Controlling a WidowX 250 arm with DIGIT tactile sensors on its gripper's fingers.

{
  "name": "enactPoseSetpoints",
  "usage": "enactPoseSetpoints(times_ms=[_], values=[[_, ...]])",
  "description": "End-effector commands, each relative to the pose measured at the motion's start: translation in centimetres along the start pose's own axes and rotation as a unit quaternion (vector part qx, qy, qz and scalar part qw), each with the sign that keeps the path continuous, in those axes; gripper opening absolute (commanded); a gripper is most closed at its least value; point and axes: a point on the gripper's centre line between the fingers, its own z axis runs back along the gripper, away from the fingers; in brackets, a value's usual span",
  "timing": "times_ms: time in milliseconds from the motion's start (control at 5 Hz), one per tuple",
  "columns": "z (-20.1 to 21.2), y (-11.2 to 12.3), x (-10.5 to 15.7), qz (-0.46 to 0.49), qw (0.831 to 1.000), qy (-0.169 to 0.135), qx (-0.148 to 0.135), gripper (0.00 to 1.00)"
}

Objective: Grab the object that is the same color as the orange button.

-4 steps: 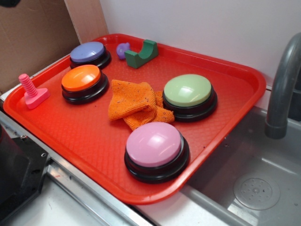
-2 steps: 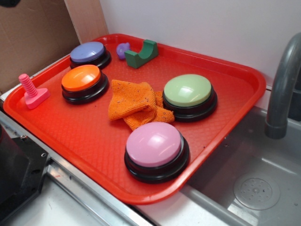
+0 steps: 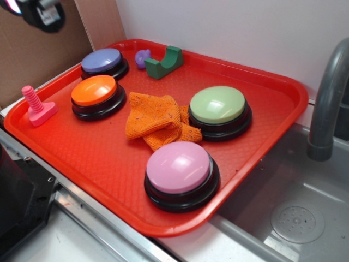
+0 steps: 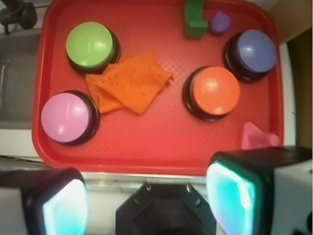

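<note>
Gripper (image 4: 146,196) has just come into view, high at the tray's (image 3: 98,158) near-left edge; nothing else moved. Jaws spread wide, empty. Cloth (image 4: 129,83) lies flat, well ahead and slightly left of jaws, between green button (image 4: 90,45) and orange button (image 4: 215,90). Approach, descent, grasp all remain.

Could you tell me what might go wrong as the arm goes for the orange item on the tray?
The open tool is high above the red plastic tray. The floppy orange knitted cloth touches the green dome button, which a descent could hit. Colour matching might instead pick the glossy orange dome button.
</note>
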Motion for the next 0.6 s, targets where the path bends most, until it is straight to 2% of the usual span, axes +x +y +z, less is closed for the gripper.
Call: enactPoseSetpoints(times_ms=[0, 200, 400], values=[[-5.7, 0.4, 4.5, -0.068, 0.997, -0.029, 0.01, 1.0], [-9.1, 0.0, 6.7, -0.102, 0.993, -0.051, 0.018, 1.0], [-12.2, 0.0, 8.4, -0.161, 0.985, -0.06, 0.003, 1.0]])
